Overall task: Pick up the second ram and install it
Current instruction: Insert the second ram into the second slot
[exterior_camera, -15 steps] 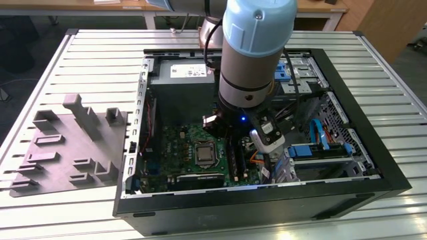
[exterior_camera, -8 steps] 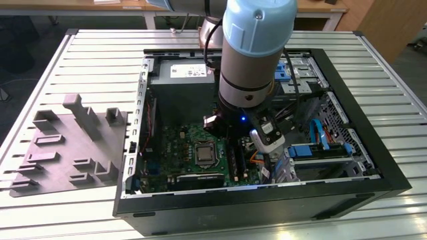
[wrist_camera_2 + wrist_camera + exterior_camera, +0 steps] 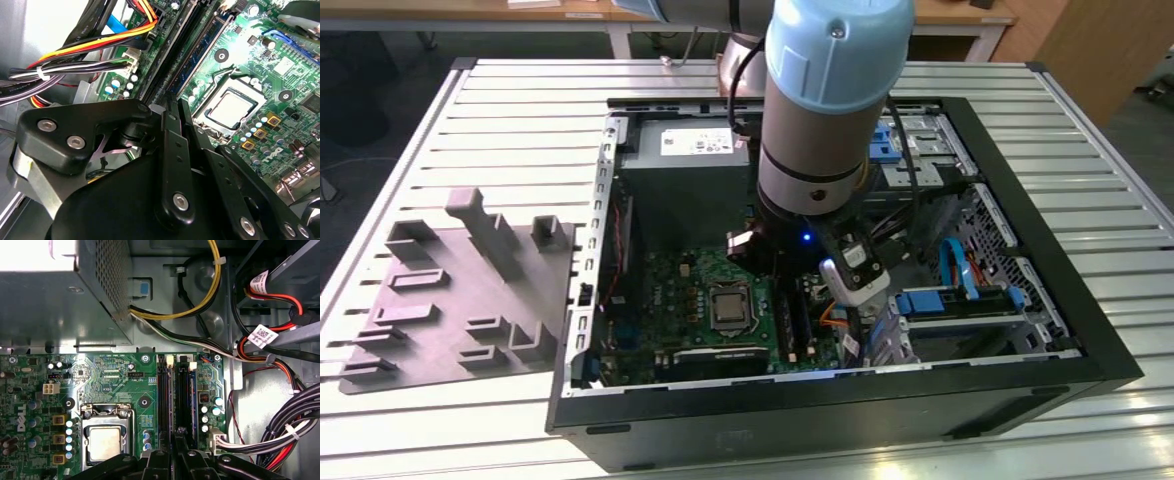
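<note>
gripper clenched over ram in mobo slot (blue stick), white cable labels unreadable

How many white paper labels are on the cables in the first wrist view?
2. The first label sits on the red wires; the second label sits on wires nearer the green board. Others may be hidden.

The robot's single arm stands nearly vertical in the exterior view, its pale blue and silver wrist segments pointing straight down, a small blue light glowing at the wrist's lower end. Below it hangs the black tool, whose linked fingers sit drawn close together, nearly parallel, in both wrist views.
</note>
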You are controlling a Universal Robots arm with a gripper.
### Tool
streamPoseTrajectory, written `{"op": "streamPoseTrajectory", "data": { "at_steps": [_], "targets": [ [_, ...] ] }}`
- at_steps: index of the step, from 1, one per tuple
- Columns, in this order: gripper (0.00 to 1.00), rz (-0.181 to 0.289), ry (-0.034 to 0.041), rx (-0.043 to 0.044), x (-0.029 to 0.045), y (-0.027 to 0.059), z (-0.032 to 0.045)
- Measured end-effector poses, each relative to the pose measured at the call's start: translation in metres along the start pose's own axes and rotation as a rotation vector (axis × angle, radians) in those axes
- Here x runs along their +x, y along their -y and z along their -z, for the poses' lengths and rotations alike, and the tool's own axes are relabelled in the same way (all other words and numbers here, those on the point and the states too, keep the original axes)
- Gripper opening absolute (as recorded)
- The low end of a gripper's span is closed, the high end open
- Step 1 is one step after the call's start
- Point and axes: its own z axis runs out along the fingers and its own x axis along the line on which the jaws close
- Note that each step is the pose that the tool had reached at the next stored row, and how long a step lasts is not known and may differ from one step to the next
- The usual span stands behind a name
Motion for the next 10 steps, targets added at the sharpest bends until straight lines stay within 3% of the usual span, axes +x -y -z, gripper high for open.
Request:
{"op": "streamPoseTrajectory", "data": {
  "at_steps": [10],
  "targets": [
    [0.18, -0.005, 0.0003, 0.0002, -0.0001, 0.0001, 0.0]
  ]
}}
